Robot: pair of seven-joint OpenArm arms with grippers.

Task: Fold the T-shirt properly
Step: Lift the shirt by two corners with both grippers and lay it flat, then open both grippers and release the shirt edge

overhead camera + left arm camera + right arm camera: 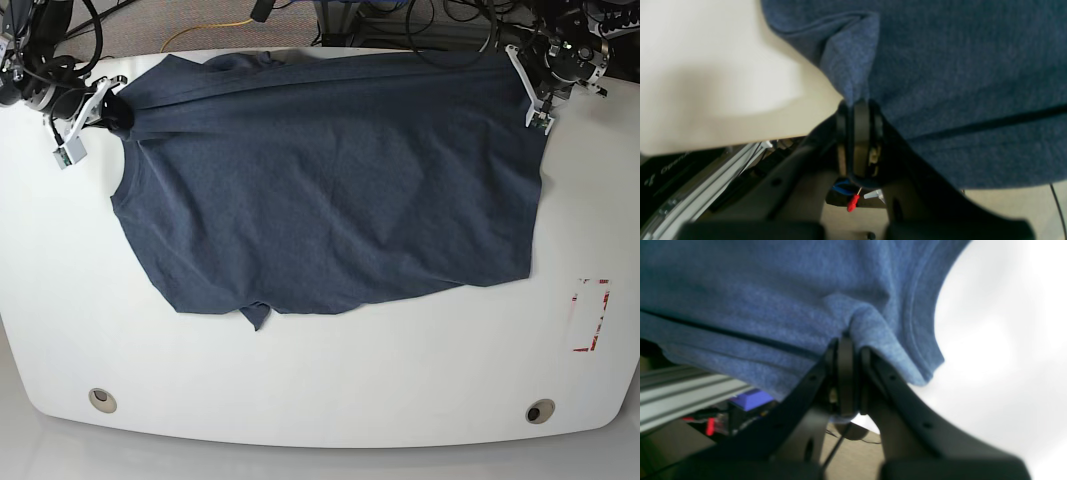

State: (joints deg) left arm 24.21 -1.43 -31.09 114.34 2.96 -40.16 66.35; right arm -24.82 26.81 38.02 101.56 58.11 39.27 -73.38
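Note:
The dark navy T-shirt [330,190] lies spread wide on the white table [320,390], its plain side up, with one sleeve pointing toward the front edge. At the far right corner, my left gripper [538,110] is shut on the shirt's edge; the left wrist view shows a pinched fold of fabric [853,66] rising out of the shut left gripper [858,103]. On the far left, my right gripper [108,113] is shut on a bunched bit of the shirt. Seen from the right wrist, cloth [756,290] drapes over the shut right gripper [851,336].
A white tag with red marks [590,315] lies near the table's right edge. Two round holes [100,399] [540,411] sit near the front edge. Cables crowd the space behind the table. An aluminium rail [680,390] runs below the table edge.

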